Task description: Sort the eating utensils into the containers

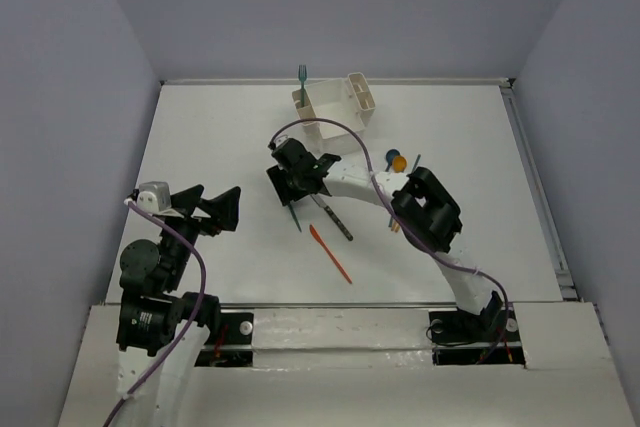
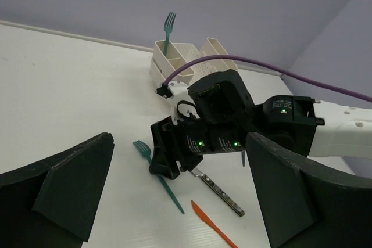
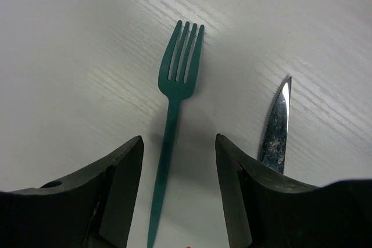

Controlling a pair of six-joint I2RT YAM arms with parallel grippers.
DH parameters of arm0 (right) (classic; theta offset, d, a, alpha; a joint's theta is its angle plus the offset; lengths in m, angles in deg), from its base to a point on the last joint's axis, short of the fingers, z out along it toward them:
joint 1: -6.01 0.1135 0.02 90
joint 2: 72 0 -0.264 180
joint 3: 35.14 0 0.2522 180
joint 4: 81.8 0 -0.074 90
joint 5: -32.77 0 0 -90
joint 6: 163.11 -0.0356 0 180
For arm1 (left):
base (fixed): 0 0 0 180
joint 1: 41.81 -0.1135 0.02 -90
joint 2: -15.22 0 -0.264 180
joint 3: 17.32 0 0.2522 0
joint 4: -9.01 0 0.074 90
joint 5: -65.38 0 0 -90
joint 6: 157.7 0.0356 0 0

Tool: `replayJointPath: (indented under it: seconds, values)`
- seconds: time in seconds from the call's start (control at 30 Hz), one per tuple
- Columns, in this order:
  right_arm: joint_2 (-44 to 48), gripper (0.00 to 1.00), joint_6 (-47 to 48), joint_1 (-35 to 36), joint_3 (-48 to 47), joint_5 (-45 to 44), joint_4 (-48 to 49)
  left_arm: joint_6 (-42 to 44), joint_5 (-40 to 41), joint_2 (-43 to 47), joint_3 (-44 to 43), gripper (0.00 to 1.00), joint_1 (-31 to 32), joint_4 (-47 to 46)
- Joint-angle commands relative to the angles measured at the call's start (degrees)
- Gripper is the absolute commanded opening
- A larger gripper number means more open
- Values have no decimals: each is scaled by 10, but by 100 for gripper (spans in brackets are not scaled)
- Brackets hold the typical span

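A teal fork (image 1: 295, 218) lies flat on the white table; it also shows in the left wrist view (image 2: 158, 171) and the right wrist view (image 3: 175, 91). My right gripper (image 1: 291, 180) is open just above it, jaws astride the handle (image 3: 179, 143). A dark-handled steel knife (image 1: 334, 220) (image 3: 275, 126) lies beside it, right of the jaws. An orange plastic knife (image 1: 331, 255) lies nearer me. A second teal fork (image 1: 302, 75) stands in the white caddy (image 1: 335, 112). An orange spoon (image 1: 399, 162) and a blue spoon (image 1: 391, 156) lie partly hidden behind the right arm. My left gripper (image 1: 226, 209) is open and empty, well left.
The caddy stands at the back centre, near the far table edge (image 1: 330, 81). A purple cable (image 1: 345, 129) arcs over the right arm. A raised rail (image 1: 535, 187) borders the table's right side. Grey walls close in the table.
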Motion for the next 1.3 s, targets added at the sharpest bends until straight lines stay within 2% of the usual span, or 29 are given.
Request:
replayJointPath:
  seconds: [0.0,0.3,0.33,0.5,0.6,0.7,0.73,0.87,1.07,1.17,1.27]
  values:
    - [-30,57,-3,3,-33,-4,-16,-2,-11,7,2,99,-2,-31]
    - [-70,41,5,19,-90,-6,-44,-1,-12,7,3,99,-2,-31]
    - [-81,34,8,19,-97,-10,-49,-1,-14,6,3,99,-2,-31]
    - [-95,20,20,24,-116,-49,-72,-1,-12,8,2,99,-2,-31]
    - [-97,18,32,24,-119,-67,-79,-2,-12,8,2,99,-2,-31]
    - [-97,0,32,24,-122,-70,-72,-2,-13,8,2,99,-2,-31]
    - [-95,0,30,24,-118,-70,-65,-3,-13,9,3,99,-2,-31]
    - [-42,0,16,24,-64,-19,37,-2,-12,6,3,99,-2,-31]
    - [103,0,-9,-40,12,19,292,-1,-16,3,2,99,-2,-31]
    - [138,0,-15,-83,22,13,368,-1,-19,-1,3,99,-2,-32]
    - [135,0,-8,-119,6,3,422,-1,-19,-2,3,99,-2,-31]
